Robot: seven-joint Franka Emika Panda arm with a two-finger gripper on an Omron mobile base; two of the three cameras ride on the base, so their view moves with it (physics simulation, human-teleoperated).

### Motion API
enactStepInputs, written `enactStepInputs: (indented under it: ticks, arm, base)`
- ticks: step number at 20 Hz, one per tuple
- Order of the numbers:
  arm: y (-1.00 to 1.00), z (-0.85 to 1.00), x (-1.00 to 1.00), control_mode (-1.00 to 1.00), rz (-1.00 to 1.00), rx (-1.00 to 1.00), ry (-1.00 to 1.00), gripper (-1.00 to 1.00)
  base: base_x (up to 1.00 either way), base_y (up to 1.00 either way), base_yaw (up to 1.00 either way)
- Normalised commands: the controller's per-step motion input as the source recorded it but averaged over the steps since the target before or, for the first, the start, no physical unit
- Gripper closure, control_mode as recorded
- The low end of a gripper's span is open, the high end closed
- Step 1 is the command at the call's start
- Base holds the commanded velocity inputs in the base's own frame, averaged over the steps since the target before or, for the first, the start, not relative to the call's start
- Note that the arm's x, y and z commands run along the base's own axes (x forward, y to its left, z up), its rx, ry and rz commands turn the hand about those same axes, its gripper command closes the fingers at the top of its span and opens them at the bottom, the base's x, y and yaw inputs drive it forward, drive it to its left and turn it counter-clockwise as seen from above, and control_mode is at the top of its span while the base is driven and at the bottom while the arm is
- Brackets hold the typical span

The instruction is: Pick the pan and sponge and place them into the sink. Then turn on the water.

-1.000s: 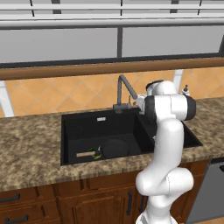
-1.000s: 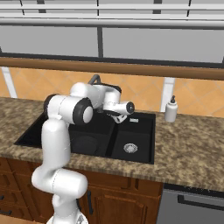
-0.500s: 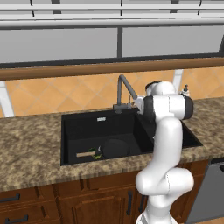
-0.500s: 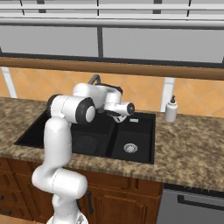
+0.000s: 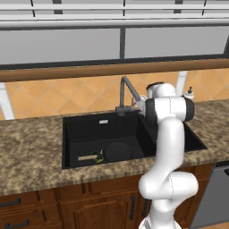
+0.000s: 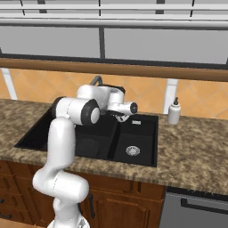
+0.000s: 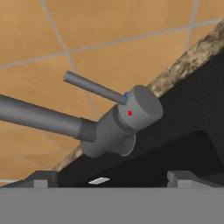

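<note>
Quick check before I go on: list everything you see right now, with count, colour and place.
Sink: one, black, two bowls, set in the counter.
Pan: one, black with tan handle, in the sink's larger bowl.
Sponge: one, yellow-green, in that bowl by the pan's handle.
Faucet: one, dark grey, behind the sink; its lever shows in the hand view.
Soap bottle: one, white, on the counter beside the smaller bowl.
Counter: one, brown speckled stone.
Gripper: one, open, empty, near the faucet's base.

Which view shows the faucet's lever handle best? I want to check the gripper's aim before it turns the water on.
The hand view: the faucet lever is close and unobstructed, above the open gripper. The left base view shows mainly the faucet neck; in the right base view the arm hides most of it.
</note>
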Motion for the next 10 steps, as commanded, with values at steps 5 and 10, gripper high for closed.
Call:
enactStepInputs:
  ticks: [5,10]
  arm:
    - [0.0,0.0,0.29,-1.0,0.02,0.0,0.0,-1.0]
    - [0.0,-0.04,0.25,-1.0,0.02,0.0,0.0,-1.0]
  base:
    - [0.0,0.0,0.0]
    - [0.0,0.0,0.0]
